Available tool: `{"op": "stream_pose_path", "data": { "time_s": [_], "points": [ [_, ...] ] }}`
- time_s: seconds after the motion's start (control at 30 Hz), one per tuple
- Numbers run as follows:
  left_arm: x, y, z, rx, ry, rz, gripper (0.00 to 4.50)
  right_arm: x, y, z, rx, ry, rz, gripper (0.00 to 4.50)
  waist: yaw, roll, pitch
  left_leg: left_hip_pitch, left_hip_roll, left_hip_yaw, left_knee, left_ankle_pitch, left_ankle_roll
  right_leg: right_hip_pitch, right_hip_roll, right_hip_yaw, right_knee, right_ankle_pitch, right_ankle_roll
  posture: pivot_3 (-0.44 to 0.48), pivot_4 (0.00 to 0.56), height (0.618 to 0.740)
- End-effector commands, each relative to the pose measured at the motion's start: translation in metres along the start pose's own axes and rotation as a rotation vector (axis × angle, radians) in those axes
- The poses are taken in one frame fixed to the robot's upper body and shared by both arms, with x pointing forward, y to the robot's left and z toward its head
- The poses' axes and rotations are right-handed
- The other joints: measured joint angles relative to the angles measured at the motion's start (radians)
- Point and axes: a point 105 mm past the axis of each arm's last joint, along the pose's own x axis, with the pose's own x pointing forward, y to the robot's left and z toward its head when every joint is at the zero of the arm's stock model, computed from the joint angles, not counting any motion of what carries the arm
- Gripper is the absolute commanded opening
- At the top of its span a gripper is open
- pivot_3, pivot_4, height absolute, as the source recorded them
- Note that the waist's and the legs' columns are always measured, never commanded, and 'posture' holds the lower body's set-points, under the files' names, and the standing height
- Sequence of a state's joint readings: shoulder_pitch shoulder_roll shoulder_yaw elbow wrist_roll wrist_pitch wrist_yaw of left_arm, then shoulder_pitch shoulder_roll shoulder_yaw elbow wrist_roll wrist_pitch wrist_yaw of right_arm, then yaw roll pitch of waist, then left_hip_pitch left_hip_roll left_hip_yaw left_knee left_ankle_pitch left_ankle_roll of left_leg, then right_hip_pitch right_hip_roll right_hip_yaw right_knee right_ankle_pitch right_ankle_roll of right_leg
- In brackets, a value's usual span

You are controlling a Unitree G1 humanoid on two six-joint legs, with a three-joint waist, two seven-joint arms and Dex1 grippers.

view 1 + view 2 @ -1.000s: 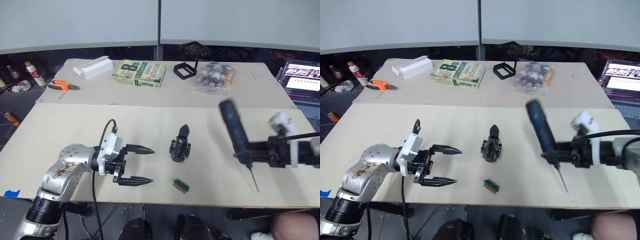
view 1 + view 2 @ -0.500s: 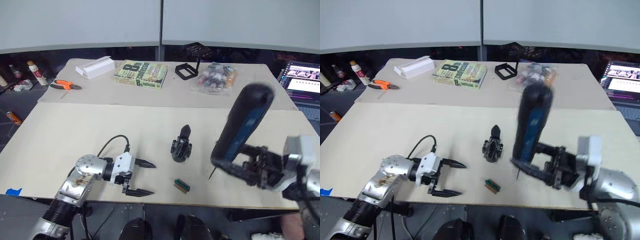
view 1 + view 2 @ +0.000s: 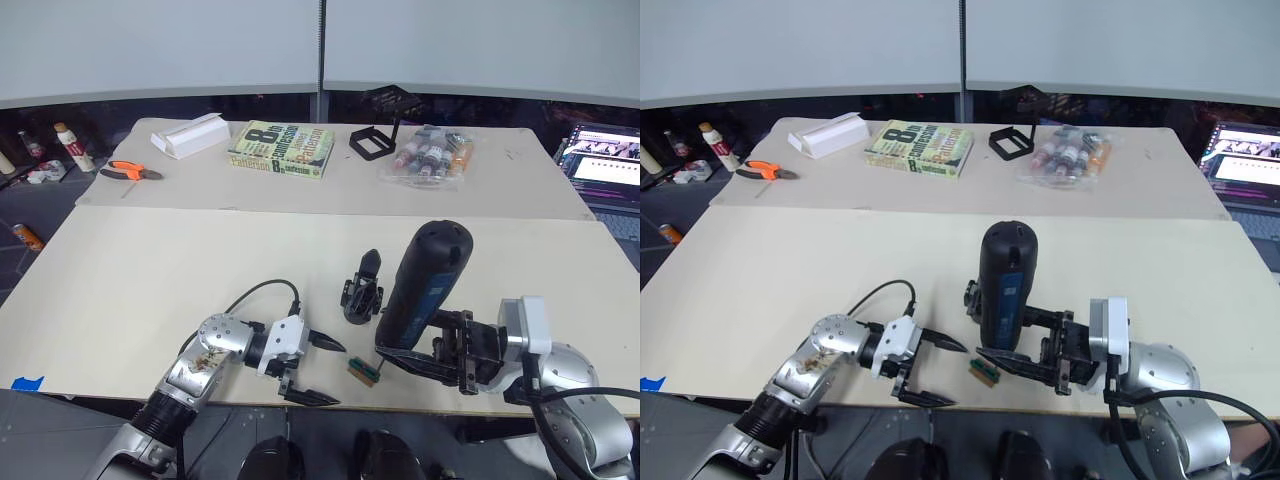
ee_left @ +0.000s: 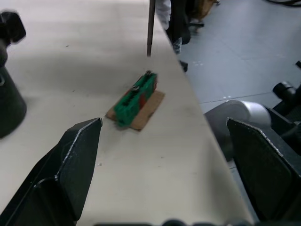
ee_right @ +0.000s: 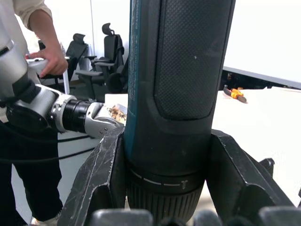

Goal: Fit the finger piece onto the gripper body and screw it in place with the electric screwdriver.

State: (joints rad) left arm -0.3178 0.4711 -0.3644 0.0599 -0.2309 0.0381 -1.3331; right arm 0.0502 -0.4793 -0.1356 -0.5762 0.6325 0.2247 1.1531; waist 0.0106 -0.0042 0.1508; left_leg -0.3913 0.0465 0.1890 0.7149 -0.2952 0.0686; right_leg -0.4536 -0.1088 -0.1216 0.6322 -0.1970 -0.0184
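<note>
A pale desk (image 3: 150, 270) fills the foreground; behind it a second desk carries a book (image 3: 280, 148), a white box (image 3: 187, 135), orange pliers (image 3: 130, 170), a bag of bottles (image 3: 428, 155) and a black wire frame (image 3: 372, 140).

The gripper body (image 3: 361, 292) stands upright mid-desk on its round base, one pointed finger raised. The right gripper (image 3: 1025, 345) has its jaws clamped around the lower barrel of the electric screwdriver (image 3: 420, 285), held near-vertical just right of the body, bit down close to the desk beside a small green-and-brown block (image 3: 362, 370). The left gripper (image 3: 318, 370) hovers low at the near edge, jaws wide apart and empty, aimed toward that block. A loose finger piece cannot be made out. A person's hand (image 5: 51, 59) is seen in the right wrist view.

Handling judgement: the screwdriver looks rigid, fairly heavy and top-loaded above the grip, so it may swing; the textured mid-barrel appears the better hold. The gripper body seems small, light and tippable under bit pressure; steadying it at the base seems wise.
</note>
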Motion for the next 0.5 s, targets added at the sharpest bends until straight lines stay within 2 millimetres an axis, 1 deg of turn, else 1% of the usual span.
{"op": "stream_pose_path", "data": {
  "time_s": [0.03, 0.27, 0.5],
  "points": [
    [0.0016, 0.0051, 0.0031, 0.025, -0.001, 0.031, 4.5, 0.0023, 0.001, 0.0092, -0.073, -0.032, 0.028, 1.93, 0.0, 0.0, 0.0, 0.0, 0.0, 0.0, 0.0, 0.0, 0.0, 0.0, 0.0, 0.0, 0.0, 0.0, 0.0, 0.0, 0.15, 0.74],
    [0.0043, 0.0037, 0.0008, 0.014, -0.001, 0.041, 4.5, 0.0013, 0.0015, 0.0045, -0.082, -0.025, 0.033, 1.93, 0.0, 0.0, 0.0, 0.0, 0.0, 0.0, 0.0, 0.0, 0.0, 0.0, 0.0, 0.0, 0.0, 0.0, 0.0, 0.0, 0.15, 0.74],
    [0.005, 0.002, -0.0001, 0.006, 0.0, 0.036, 4.5, -0.0003, 0.0021, 0.0069, -0.085, -0.029, 0.033, 1.93, 0.001, 0.0, 0.0, 0.0, 0.0, 0.0, 0.0, 0.0, 0.0, 0.0, 0.0, 0.0, 0.0, 0.0, 0.0, 0.0, 0.15, 0.74]
  ]
}}
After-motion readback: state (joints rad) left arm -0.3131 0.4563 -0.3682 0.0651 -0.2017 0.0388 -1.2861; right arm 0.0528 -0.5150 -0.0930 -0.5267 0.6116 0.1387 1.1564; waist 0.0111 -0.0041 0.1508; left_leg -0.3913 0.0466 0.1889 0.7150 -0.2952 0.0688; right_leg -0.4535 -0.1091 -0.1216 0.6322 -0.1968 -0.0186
